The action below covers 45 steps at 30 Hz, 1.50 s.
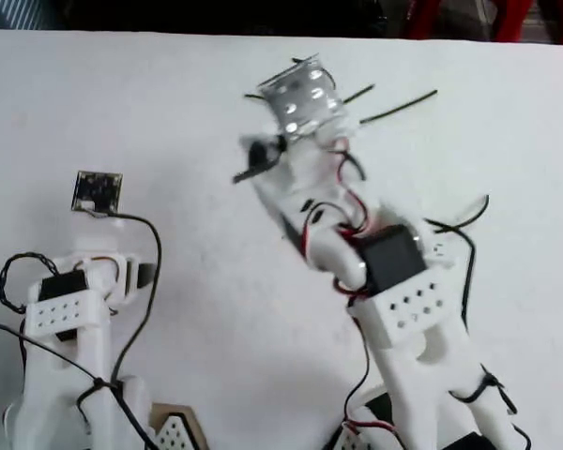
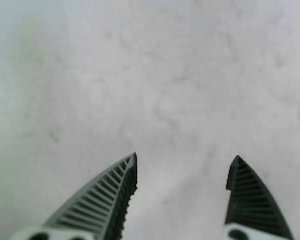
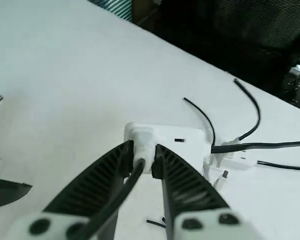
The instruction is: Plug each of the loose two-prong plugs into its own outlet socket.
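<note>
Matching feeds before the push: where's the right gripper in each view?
High view: right gripper, top centre.
Right wrist view: foreground, jaws shut on white black-corded plug at white outlet block.
Left wrist view: left gripper, jaws open, white table.
Shared landmark: thin black cables nearby.

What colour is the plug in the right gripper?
White plug, best in the right wrist view.
</note>
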Available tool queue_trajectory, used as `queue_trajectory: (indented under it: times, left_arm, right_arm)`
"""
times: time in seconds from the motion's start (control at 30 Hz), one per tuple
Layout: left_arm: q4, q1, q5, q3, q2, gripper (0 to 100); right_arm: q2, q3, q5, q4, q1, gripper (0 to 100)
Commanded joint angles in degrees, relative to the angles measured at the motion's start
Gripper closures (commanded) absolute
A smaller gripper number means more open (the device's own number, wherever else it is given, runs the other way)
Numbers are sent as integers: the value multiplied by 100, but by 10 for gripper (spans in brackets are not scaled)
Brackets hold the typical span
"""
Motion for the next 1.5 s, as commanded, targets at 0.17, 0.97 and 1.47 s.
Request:
queue_trajectory:
  times: [0.17,0.97,1.47]
  left_arm:
    - [-88,-31,26,9,-163,714]
    - [-79,-31,26,9,-163,714]
    - [-79,-31,26,9,-154,714]
  right_arm:
    - [198,-229,18,-356,1270,978]
    - [6255,-3174,-26,-1262,2747,856]
    - [6527,-5292,-44,2563,2132,854]
